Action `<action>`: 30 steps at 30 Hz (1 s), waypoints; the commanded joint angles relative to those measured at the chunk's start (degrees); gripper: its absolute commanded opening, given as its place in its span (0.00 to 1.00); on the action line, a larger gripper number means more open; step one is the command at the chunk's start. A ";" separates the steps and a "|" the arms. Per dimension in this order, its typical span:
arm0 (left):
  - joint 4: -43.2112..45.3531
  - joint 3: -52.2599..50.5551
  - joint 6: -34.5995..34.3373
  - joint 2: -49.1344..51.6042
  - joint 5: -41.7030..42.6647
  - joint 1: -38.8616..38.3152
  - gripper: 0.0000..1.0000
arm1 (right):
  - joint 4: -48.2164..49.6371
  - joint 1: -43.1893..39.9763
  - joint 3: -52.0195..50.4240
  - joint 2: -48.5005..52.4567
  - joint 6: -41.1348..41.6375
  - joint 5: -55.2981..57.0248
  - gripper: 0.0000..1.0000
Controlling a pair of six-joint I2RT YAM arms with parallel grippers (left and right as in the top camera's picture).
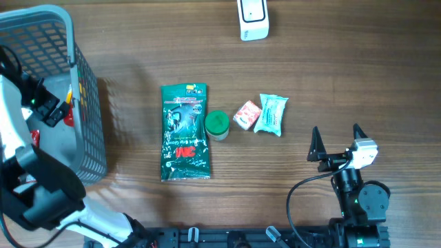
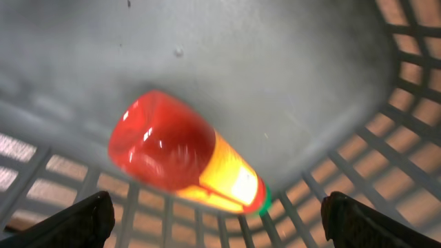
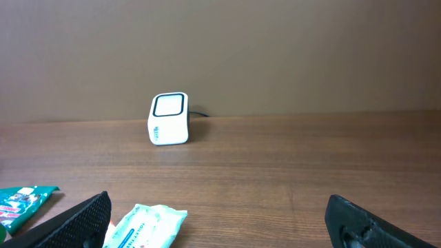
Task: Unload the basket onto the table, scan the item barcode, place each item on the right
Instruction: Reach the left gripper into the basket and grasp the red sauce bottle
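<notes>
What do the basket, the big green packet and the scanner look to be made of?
Basket: grey moulded plastic, matte, judging by its open lattice walls. Green packet: likely glossy plastic film, with crinkles and highlights. Scanner: smooth white hard plastic, probably, with a dark-rimmed window.

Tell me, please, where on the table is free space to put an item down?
Bare wood lies between the scanner and the row of items, and between the basket and the green packet. It is crowded from the green packet to the wipes pack: four things lie close together.
</notes>
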 commanded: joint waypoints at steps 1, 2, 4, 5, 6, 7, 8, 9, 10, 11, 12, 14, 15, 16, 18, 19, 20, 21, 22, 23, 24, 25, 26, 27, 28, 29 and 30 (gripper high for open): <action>-0.02 0.09 0.63 -2.10 1.14 -0.48 1.00 | 0.20 -0.09 -0.07 0.11 0.57 -0.33 1.00; -0.04 0.09 0.28 -1.70 1.11 -1.16 1.00 | 0.20 -0.09 -0.07 0.11 0.57 -0.33 1.00; 0.57 0.09 -0.15 -1.14 0.87 -2.16 1.00 | 0.20 -0.09 -0.07 0.11 0.55 -0.33 1.00; 1.29 0.09 -0.28 -0.52 0.74 -2.84 1.00 | 0.20 -0.09 -0.07 0.11 0.57 -0.33 1.00; 2.16 0.09 -0.26 0.31 0.68 -3.67 1.00 | 0.20 -0.09 -0.07 0.11 0.57 -0.33 1.00; 2.75 0.09 -0.28 1.16 0.66 -4.26 1.00 | 0.20 -0.09 -0.07 0.11 0.57 -0.33 0.99; 3.41 0.09 -0.28 2.78 0.17 -4.98 1.00 | 0.20 -0.09 -0.07 0.11 0.55 -0.33 1.00; 3.41 0.09 -0.85 3.96 -0.15 -5.33 1.00 | 0.20 -0.09 -0.07 0.11 0.55 -0.33 1.00; 3.67 0.09 -1.53 6.16 -0.13 -5.70 1.00 | 0.20 -0.09 -0.07 0.11 0.55 -0.33 1.00; 3.85 0.09 -1.53 7.41 -0.15 -5.90 1.00 | 0.20 -0.09 -0.07 0.11 0.55 -0.33 1.00; 3.98 0.09 -1.53 8.98 -0.11 -6.05 1.00 | 0.20 -0.09 -0.07 0.11 0.55 -0.33 1.00; 3.80 0.09 -1.53 11.93 -0.15 -6.25 1.00 | 0.20 -0.09 -0.07 0.11 0.55 -0.33 1.00; 3.80 0.09 -1.53 12.13 -0.31 -6.25 1.00 | 0.20 -0.09 -0.07 0.11 0.57 -0.33 1.00; 3.80 0.09 -1.51 12.28 -1.60 -6.27 1.00 | 0.20 -0.09 -0.07 0.11 0.57 -0.33 1.00; 2.78 0.09 -1.49 12.39 -8.11 -6.27 1.00 | 0.20 -0.09 -0.07 0.11 0.55 -0.33 1.00; 2.36 0.09 -0.79 12.76 -10.14 -6.27 1.00 | 0.20 -0.09 -0.07 0.11 0.57 -0.33 1.00; 2.08 0.09 1.14 13.55 -10.91 -6.27 1.00 | 0.20 -0.09 -0.07 0.11 0.57 -0.33 1.00; 1.99 0.09 2.23 14.32 -10.86 -6.27 0.99 | 0.20 -0.09 -0.07 0.11 0.55 -0.33 1.00; 1.51 0.09 2.21 15.04 -10.78 -6.27 0.93 | 0.17 -0.09 -0.07 0.11 0.55 -0.33 1.00; 0.72 0.09 2.21 15.67 -10.69 -6.27 0.82 | 0.20 -0.09 -0.07 0.11 0.55 -0.33 1.00; 0.28 0.07 2.64 15.72 -10.73 -6.27 0.76 | 0.20 -0.09 -0.07 0.11 0.55 -0.35 1.00; 0.24 0.09 4.22 15.72 -10.75 -6.25 0.73 | 0.20 -0.09 -0.07 0.11 0.55 -0.33 1.00; -0.13 0.09 5.22 15.72 -10.88 -6.25 0.70 | 0.20 -0.09 -0.07 0.11 0.55 -0.33 1.00; -1.01 0.09 5.22 15.72 -10.93 -6.25 0.67 | 0.20 -0.09 -0.07 0.11 0.57 -0.33 1.00; -1.64 0.09 5.22 15.63 -10.93 -6.25 0.66 | 0.20 -0.09 -0.07 0.11 0.55 -0.33 1.00; -1.75 0.11 6.34 15.52 -10.84 -6.12 0.66 | 0.20 -0.09 -0.07 0.11 0.55 -0.33 1.00; -2.05 0.11 6.51 15.17 -10.82 -5.97 0.65 | 0.20 -0.09 -0.07 0.11 0.55 -0.33 1.00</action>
